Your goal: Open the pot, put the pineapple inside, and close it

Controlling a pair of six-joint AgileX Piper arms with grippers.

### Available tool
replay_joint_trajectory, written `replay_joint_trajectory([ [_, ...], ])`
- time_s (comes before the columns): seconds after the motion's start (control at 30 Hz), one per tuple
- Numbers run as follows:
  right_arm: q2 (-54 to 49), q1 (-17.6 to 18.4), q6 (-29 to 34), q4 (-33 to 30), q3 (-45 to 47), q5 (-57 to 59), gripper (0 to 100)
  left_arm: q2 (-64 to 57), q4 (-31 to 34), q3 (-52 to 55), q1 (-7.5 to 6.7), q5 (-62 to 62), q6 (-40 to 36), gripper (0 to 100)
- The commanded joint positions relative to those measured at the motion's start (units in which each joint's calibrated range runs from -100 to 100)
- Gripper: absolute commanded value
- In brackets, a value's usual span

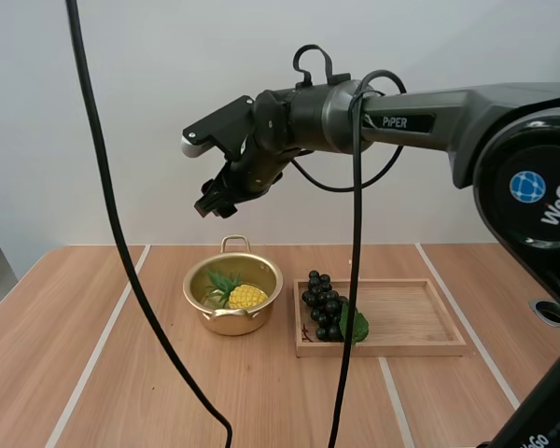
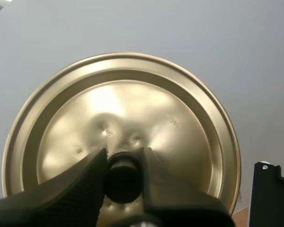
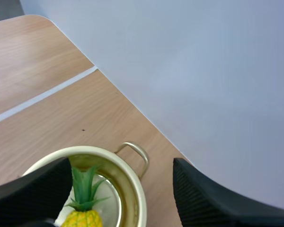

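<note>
Left pincer [image 2: 123, 163] is clenched on the black knob [image 2: 123, 182] of the gold lid [image 2: 132, 109], with both ribbed fingers [image 2: 80, 184] pressed against the knob's sides. Lid's top face is turned toward the wrist camera, round rim visible almost all the way. Nothing else touches it. Lid is off the pot.

Pot [image 1: 231, 322] is gold and stands upright and uncovered on the desk [image 1: 75, 327], near the far edge and a little left of the middle of that edge. Pineapple [image 1: 247, 297] lies inside the pot, yellow body toward the right wall, green leaves toward the left wall. Right wrist view shows the same pot [image 3: 128, 198] from above, with the pineapple [image 3: 85, 215] inside the rim.

Right pincer [image 1: 205, 207] is released and hangs high above the pot, well apart from it, tips angled down and toward the desk's left edge. In the right wrist view its fingers [image 3: 203, 198] stand wide apart, ribbed faces inward. Nothing is gripped between them, and the pot's far rim shows through the gap.

Wooden tray [image 1: 401, 322] lies just beside the pot on its right, long side parallel to the desk's far edge. Tray and pot do not touch. Bunch of dark grapes [image 1: 323, 303] with a green leaf [image 1: 355, 327] sits at the tray's left end, the end nearest the pot.
</note>
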Motion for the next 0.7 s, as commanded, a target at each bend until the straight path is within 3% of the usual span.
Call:
replay_joint_trajectory([
  [0.0, -3.3, -0.1, 5.2, -7.5, 0.0, 2.4, 94, 0.2, 0.5, -0.3, 0.07, -2.0, 0.1, 0],
  [0.07, -4.9, -0.1, 9.2, -13.4, -0.2, 3.9, 80, 0.2, 0.5, -0.3, 0.07, -3.1, 0.1, 0],
  [0.13, -6.3, -0.6, 12.4, -18.1, -0.7, 5.2, 73, 0.2, 0.5, -0.3, 0.07, -4.1, -0.1, 0],
  [0.4, -12.2, -5.7, 14.7, -20.4, -5.2, 10.9, 72, 0.5, 0.0, -0.3, 0.07, -7.0, -0.2, 0],
  [0.47, -13.5, -7.2, 14.7, -20.4, -5.6, 11.2, 67, 0.8, -0.1, -0.3, 0.07, -7.4, -0.2, 0],
  [0.53, -14.8, -8.9, 14.7, -20.4, -5.7, 11.5, 50, 1.1, -0.8, -0.3, 0.07, -8.0, -0.3, 0],
  [0.63, -16.7, -11.4, 14.8, -19.9, -5.8, 11.7, 7, 1.1, -3.2, -0.3, 0.07, -9.2, -0.3, 0],
  [0.67, -17.4, -12.4, 15.1, -19.3, -5.8, 11.7, 0, 1.1, -4.2, -0.3, 0.07, -9.9, -0.3, 0],
])
